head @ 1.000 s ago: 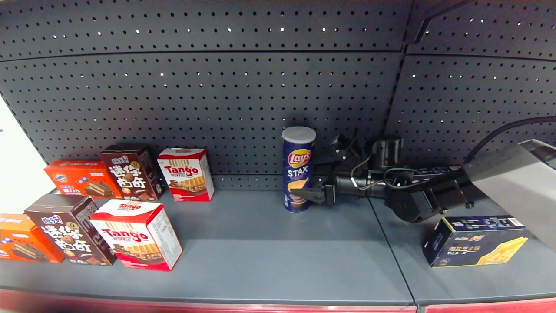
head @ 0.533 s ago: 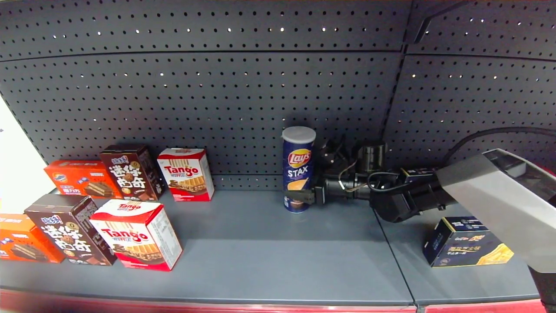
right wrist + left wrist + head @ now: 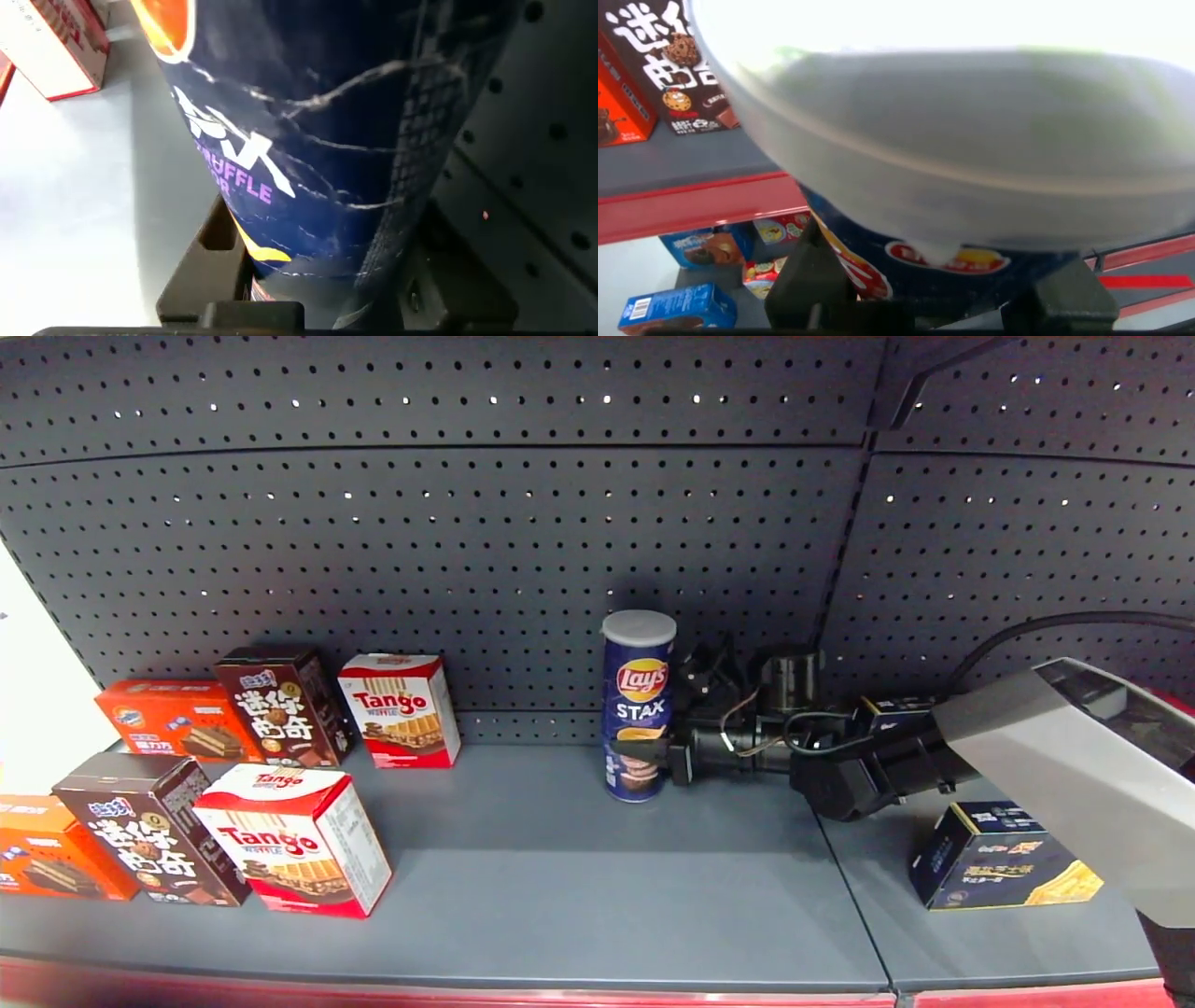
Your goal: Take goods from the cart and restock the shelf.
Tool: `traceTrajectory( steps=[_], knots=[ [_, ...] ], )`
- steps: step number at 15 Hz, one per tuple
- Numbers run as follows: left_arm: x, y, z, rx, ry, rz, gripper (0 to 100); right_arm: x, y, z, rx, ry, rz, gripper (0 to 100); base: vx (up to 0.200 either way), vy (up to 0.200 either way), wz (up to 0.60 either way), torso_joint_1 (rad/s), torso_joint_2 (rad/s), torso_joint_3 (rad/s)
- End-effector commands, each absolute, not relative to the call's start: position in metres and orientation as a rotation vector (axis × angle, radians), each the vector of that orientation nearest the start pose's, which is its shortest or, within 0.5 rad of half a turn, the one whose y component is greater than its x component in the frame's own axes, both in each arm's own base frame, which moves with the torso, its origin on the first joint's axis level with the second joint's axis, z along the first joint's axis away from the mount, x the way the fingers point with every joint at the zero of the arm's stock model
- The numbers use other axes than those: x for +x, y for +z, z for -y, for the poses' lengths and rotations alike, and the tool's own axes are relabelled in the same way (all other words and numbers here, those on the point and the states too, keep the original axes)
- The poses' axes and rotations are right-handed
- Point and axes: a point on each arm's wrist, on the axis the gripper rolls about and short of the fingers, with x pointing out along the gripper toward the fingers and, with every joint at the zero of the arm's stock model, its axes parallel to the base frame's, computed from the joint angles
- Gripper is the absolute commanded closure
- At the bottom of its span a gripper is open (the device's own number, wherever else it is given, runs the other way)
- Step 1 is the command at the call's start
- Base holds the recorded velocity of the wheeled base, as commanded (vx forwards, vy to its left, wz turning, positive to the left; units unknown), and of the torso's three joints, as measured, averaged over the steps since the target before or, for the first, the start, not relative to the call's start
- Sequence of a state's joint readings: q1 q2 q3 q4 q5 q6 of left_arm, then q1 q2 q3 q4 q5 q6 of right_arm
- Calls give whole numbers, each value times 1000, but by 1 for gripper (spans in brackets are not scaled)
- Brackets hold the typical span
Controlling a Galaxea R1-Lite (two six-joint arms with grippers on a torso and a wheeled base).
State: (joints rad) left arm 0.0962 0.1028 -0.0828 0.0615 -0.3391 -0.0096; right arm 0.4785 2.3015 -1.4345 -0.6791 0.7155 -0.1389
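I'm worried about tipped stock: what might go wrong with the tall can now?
The right gripper clasps the upright chips can low on its body, so the tall can may topple as the gripper lets go or drags. The left gripper holds a second can before the shelf edge; it might slip.

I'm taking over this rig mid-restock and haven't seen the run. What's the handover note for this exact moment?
Right gripper: shut on the upright chip can, fingers either side of its lower half. The can stands on the shelf near the back panel.
Left gripper: shut on a second can, held off the shelf, out in front of its red edge.
Done: one can is on the shelf, between the snack boxes at left and the dark blue box at right.
Left: probably release the upright can, back the right arm out, then shelve the second can. I cannot tell what remains in the cart.
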Motion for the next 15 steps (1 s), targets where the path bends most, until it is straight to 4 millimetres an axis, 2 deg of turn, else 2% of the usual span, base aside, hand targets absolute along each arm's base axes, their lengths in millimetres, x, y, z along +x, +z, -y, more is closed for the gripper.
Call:
traceTrajectory(
  steps=[1,4,7,11,15],
  knots=[
    [-20,94,9,-29,-242,-85,100,394,137,-228,-106,1184,-97,100,0,0,0,0,0,0],
    [-19,88,9,-33,-243,-103,100,375,150,-229,-109,1190,-93,100,0,0,0,0,0,0],
    [-19,87,9,-35,-243,-104,100,346,168,-231,-97,1173,-97,100,0,0,0,0,0,0],
    [-19,87,9,-34,-246,-103,100,295,195,-234,-43,1159,-108,100,0,0,0,0,0,0],
    [-19,89,10,-29,-253,-88,100,254,200,-210,-50,1145,-131,100,0,0,0,0,0,0]
  ],
)
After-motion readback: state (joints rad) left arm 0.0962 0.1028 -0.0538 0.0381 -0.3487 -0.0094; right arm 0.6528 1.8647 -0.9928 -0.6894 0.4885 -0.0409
